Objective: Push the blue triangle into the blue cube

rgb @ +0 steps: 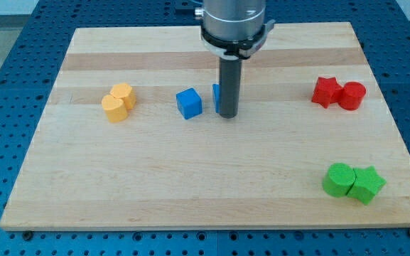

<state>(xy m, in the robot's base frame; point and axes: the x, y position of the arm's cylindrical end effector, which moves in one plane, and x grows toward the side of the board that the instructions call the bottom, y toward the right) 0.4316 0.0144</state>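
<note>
Blue cube [189, 103] sits left of centre on the worktop [190, 185]. Blue triangle [217, 97] is just beside it to the right, mostly hidden behind the rod; only a blue sliver shows. My tip [227, 115] stands at the triangle's right side, apparently touching.

Step in hand, as judged: drive left. Best done as a straight, slow leftward push through the triangle's middle so it does not slip around the rod.

Arm pose: rod vertical, flange at frame top centre. No claw fitted, so no claw state to tell.

Yellow, red and green pairs lie well apart.
</note>
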